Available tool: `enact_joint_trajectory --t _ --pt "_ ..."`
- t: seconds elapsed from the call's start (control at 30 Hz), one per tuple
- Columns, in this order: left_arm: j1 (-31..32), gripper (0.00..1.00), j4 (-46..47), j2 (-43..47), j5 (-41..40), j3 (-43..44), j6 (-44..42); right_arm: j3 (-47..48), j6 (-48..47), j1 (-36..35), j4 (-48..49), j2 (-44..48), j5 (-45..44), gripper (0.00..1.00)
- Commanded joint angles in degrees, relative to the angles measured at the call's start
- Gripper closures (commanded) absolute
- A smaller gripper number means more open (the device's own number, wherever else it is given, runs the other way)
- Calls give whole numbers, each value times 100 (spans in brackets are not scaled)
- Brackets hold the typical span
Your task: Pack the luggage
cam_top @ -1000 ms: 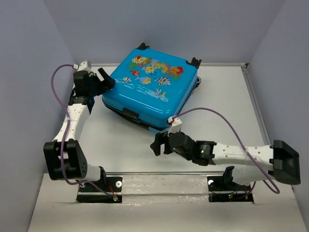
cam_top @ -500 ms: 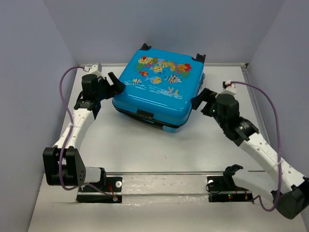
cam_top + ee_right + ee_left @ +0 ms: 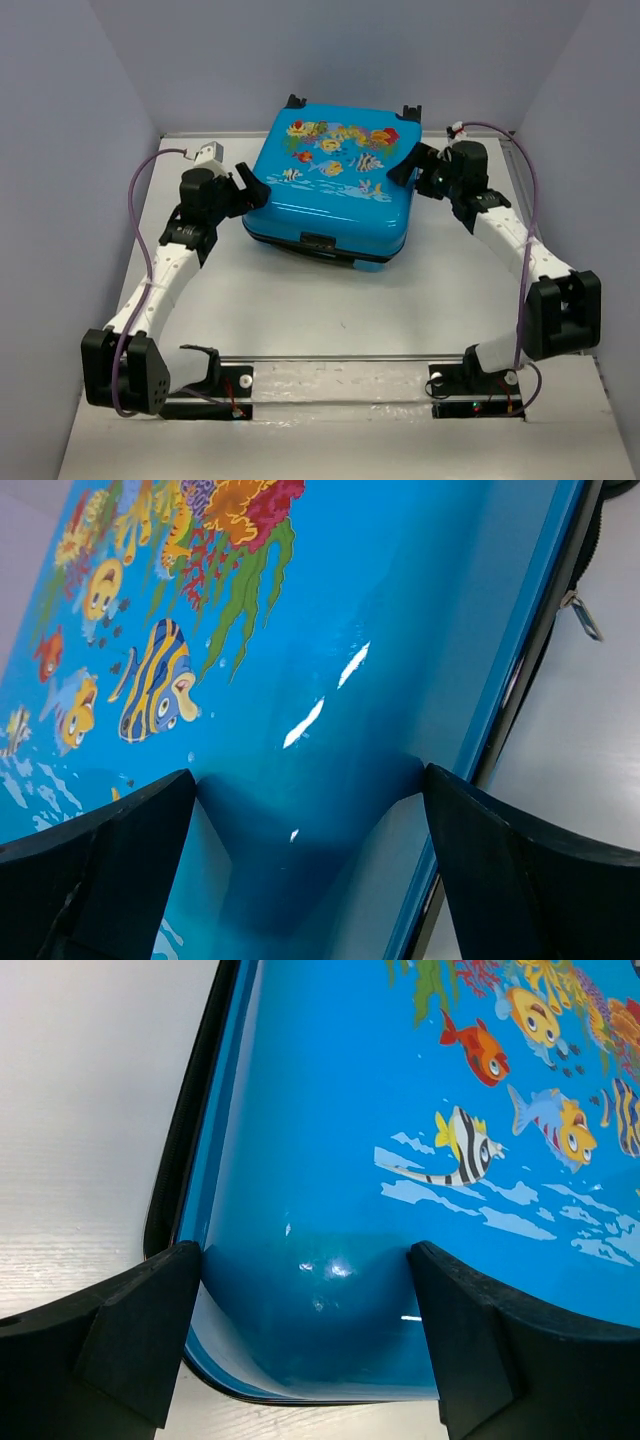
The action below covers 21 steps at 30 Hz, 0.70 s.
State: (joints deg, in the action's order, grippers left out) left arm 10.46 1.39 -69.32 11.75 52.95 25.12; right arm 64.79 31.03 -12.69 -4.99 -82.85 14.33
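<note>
The luggage [image 3: 335, 185], a bright-blue hard shell with a fish and coral print, lies flat and closed at the back middle of the table. My left gripper [image 3: 252, 188] is open, with its jaws apart against the case's near-left corner. In the left wrist view the shell [image 3: 400, 1110] fills the gap between the two fingers of that gripper [image 3: 305, 1350]. My right gripper [image 3: 408, 165] is open at the case's right edge. In the right wrist view its gripper [image 3: 310, 870] straddles the blue lid [image 3: 330, 600]. Neither gripper holds anything.
The black zipper band [image 3: 185, 1150] runs along the case's left side, and a metal zipper pull [image 3: 583, 615] hangs at its right edge. Grey walls enclose the white table [image 3: 300, 310] on three sides. A metal rail [image 3: 340, 360] runs along the near edge.
The case has turned and shifted right. My right arm swung from the case's front corner round to its right side. My left gripper followed the left corner rightward.
</note>
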Motion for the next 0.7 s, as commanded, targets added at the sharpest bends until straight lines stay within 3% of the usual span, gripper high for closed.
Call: enact_joint_trajectory --t 0.0,0.23,0.33,0.5,0.67 --pt "483 8 -271 523 926 -583 115 129 343 -85 886 -721 2213 0" --pt "624 8 -262 1315 1075 -1155 238 1499 194 -85 301 -1627 3268 1" --pt "624 8 -375 1596 1005 -1112 282 2360 -26 -85 -202 -1805 3130 0" --pt "615 8 -596 1703 540 -672 186 2951 -79 -33 -590 -1454 2865 0" --pt "580 8 -701 1693 241 -400 168 2549 -167 275 -573 -480 2628 0"
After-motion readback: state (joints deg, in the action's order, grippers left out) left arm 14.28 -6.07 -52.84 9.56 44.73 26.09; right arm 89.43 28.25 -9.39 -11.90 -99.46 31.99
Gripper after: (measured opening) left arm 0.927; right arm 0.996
